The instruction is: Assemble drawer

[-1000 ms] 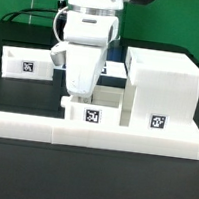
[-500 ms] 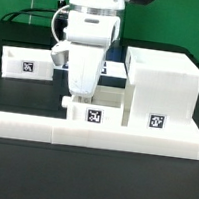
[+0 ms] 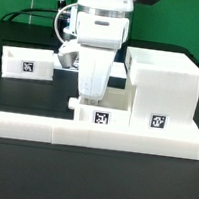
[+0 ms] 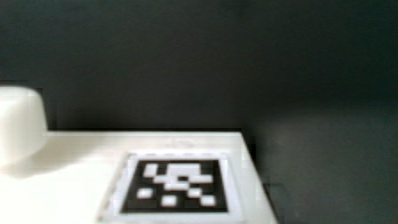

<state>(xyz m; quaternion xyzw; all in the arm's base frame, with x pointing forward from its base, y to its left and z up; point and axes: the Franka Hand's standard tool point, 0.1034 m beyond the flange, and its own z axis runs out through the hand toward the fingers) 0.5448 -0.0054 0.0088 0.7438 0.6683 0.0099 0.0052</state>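
Just beside the housing [image 3: 159, 90], on the tabletop [image 3: 87, 182], tool [image 3: 90, 99] low over a tagged tray [image 3: 100, 117]; jaws hidden, open or closed I cannot tell; second tray [image 3: 26, 63] well apart from the housing

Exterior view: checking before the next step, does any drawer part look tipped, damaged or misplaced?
Nothing stands out: the housing, the lone tray and the tray beside the housing all sit upright and look intact.
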